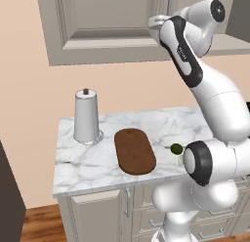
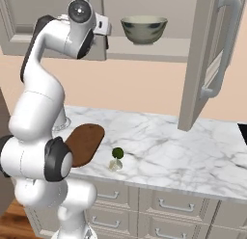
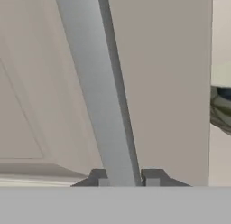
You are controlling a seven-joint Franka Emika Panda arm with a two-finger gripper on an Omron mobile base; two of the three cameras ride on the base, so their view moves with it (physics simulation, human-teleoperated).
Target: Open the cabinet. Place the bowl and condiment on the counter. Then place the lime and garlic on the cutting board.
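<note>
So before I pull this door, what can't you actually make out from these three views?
- Condiment: not made out; in the right base view the closed left door hides the left part of the cabinet shelf.
- Garlic: a pale, small blur under the lime; shape unclear.
- Bowl: in the hand view a sliver at the right edge, behind the door.
- Tool: tips flank the bar handle; contact cut off by the bottom edge.

Wall (image 1: 29, 114): plain peach, behind the worktop. Floor (image 1: 41, 226): reddish-brown wood planks, seen at lower left. Base units (image 2: 159, 206): grey-beige drawer fronts with small bar handles, beneath the worktop. Paper-towel roll (image 1: 86, 114): white, upright on a holder, near the wall. Dark panel (image 1: 10, 197): at far left edge. Light: even, soft.
</note>
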